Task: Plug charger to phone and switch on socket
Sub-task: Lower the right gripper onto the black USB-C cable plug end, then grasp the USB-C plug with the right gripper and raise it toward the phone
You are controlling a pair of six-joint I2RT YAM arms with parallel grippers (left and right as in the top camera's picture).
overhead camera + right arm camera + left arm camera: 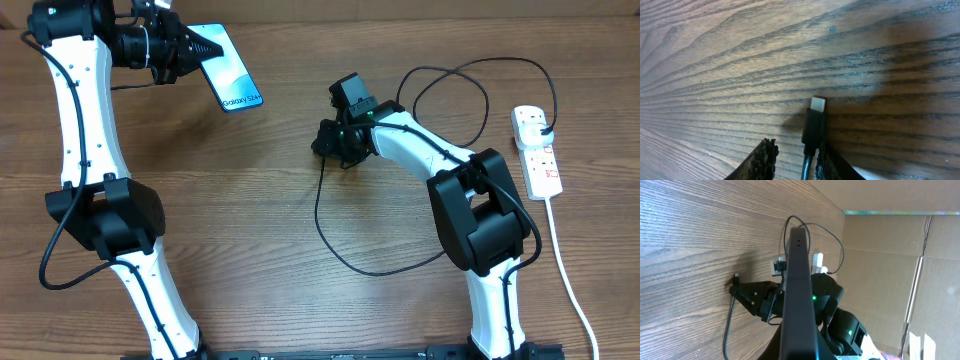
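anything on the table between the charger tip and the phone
Nothing visible does. The right tool is open around the charger cable, low over the table. The left tool holds the phone tilted up; only bare wood lies between them.

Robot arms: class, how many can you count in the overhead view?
2. The left arm stands at the table's left side; the right arm stands at the right side.

Both arms have white links, bulky black joints, thin black cables alongside, and a green light on the right wrist.
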